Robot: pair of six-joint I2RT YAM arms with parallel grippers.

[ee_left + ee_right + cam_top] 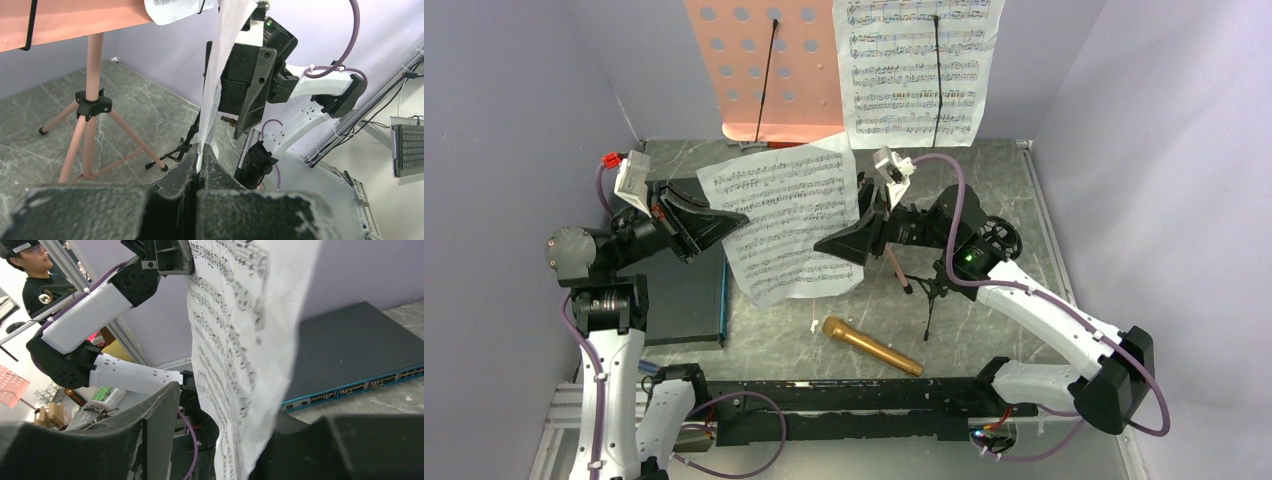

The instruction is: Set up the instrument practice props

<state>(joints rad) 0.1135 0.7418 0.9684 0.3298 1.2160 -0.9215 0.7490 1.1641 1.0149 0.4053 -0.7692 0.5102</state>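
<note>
Pink metal fills the 12 o'clock end of my overhead view: the music stand [746, 120] stands at the back of the table [1014, 180], with one printed sheet [914, 70] on its right half. A second sheet, the loose page [789, 215], hangs mid-table between my two arms.

The left gripper [724, 222] comes in from 9 o'clock and meets the page's left edge. From above I cannot judge the pinch. The left wrist camera settles it: both fingers [192, 167] are pressed together on the paper's edge, and the page rises straight up from them. That camera also shows the stand's tripod legs [90, 100] on the table, which the page mostly hides in the overhead view.

The right gripper [829, 243] reaches in from 3 o'clock to the page's right edge. Only its wrist camera shows the jaws: they stand apart, the page hanging between them with clear space beside the left finger [150, 425]. Whether the paper touches the other finger, I cannot tell.

The gold microphone [871, 345] lies flat at 6 o'clock, the small black tripod [929, 290] just beside it toward 3 o'clock. A dark flat case [686, 295] lies at 9 o'clock below the left arm.
</note>
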